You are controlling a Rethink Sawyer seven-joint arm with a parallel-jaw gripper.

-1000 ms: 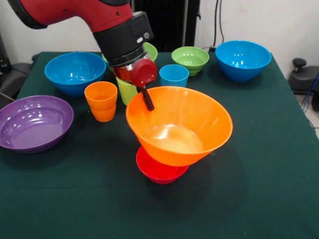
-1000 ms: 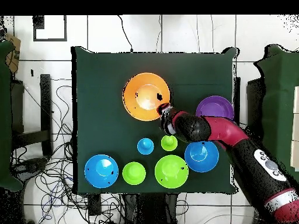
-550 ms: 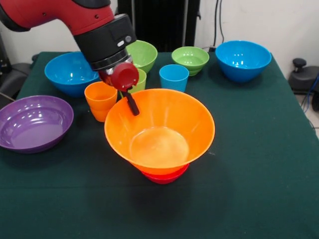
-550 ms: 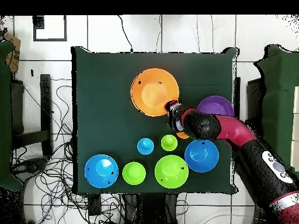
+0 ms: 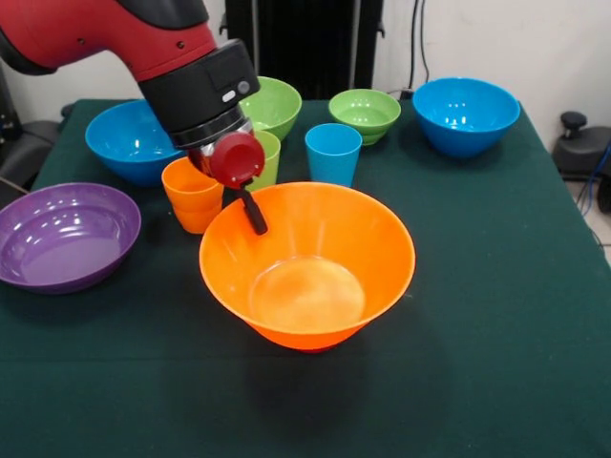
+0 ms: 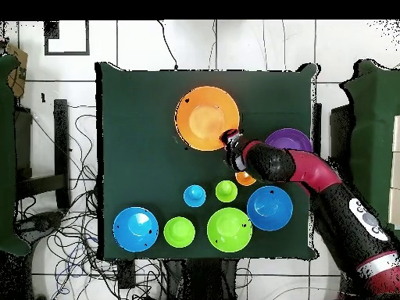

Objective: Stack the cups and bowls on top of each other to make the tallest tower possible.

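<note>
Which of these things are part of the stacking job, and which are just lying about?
Part of the job: big orange bowl, purple bowl, two blue bowls, two green bowls, orange cup, green cup, blue cup, red bowl.

Lying about: floor cables.

The big orange bowl (image 5: 307, 270) is glossy, smooth plastic catching the light, and so is the purple bowl (image 5: 63, 234) at the table's edge. The green cloth (image 5: 496, 315) looks matt and soft

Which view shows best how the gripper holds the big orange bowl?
The front view: the gripper has a black finger down inside the orange bowl's rim. In the overhead view the gripper only meets the bowl's edge.
</note>
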